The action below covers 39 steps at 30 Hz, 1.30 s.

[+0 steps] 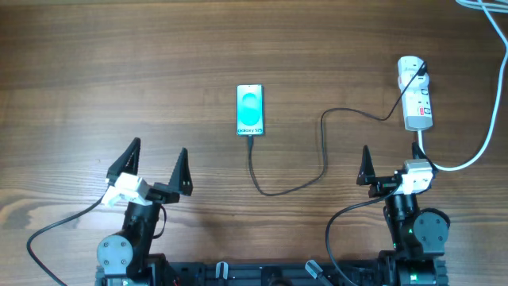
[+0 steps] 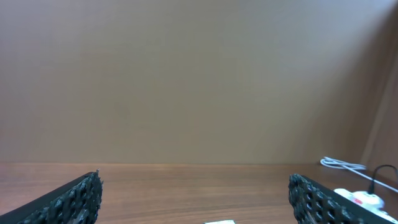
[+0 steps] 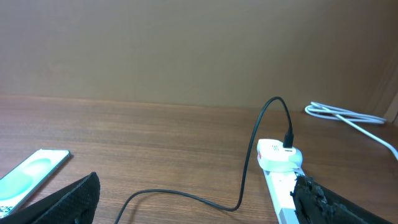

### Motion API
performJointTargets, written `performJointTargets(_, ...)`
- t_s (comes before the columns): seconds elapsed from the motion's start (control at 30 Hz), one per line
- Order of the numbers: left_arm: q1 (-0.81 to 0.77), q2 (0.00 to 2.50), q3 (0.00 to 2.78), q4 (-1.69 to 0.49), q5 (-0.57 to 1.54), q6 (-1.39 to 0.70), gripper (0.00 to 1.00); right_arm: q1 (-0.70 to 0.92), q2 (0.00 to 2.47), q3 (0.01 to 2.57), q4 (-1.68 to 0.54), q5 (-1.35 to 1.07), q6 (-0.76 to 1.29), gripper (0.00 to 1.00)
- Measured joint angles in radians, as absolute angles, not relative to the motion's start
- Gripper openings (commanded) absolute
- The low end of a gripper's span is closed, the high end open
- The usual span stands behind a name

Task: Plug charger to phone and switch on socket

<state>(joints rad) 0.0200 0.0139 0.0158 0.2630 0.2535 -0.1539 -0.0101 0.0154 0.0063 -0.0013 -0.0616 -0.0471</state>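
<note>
Just ahead of the open, empty right pincer (image 1: 393,155) lies the socket (image 1: 416,99), probably handy for switching; the phone (image 1: 250,110) sits ahead-right of the open left pincer (image 1: 158,147).

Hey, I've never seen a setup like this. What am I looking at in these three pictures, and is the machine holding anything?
It is a robot with two arms at a wooden table. One picture looks down from above. The other two come from a camera on each wrist, so the dark shapes in their bottom corners are the left fingers and right fingers. Both pairs stand open, holding nothing. On the table lie a phone, a thin black charger running from the phone's edge to a white socket, and a white lead.
</note>
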Motion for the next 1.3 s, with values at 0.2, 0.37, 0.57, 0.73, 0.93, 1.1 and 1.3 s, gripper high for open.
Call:
performJointTargets(0.2,0.027,0.014,0.015,0.207,0.206,-0.154,1.0,-0.01,0.015,0.006,-0.001,-0.062,-0.047,1.0)
performJointTargets(0.37,0.043,0.014,0.012,0.101,0.168,-0.154,1.0,-0.01,0.015,0.006,-0.001,-0.062,-0.047,1.0)
performJointTargets(0.57,0.043,0.014,0.011,-0.056,0.106,-0.154,1.0,-0.01,0.015,0.006,-0.001,-0.062,-0.047,1.0)
performJointTargets(0.73,0.043,0.014,0.01,-0.068,0.068,-0.123,1.0,-0.01,0.015,0.006,-0.001,-0.062,-0.047,1.0)
performJointTargets(0.93,0.043,0.014,0.01,-0.07,0.051,-0.027,1.0,-0.01,0.015,0.006,-0.001,-0.062,-0.047,1.0)
performJointTargets(1.1,0.042,0.014,0.01,-0.071,0.049,-0.001,1.0,-0.01,0.015,0.006,-0.001,-0.062,-0.047,1.0)
performJointTargets(1.3,0.042,0.014,0.01,-0.071,0.049,0.005,1.0,-0.01,0.015,0.006,-0.001,-0.062,-0.047,1.0)
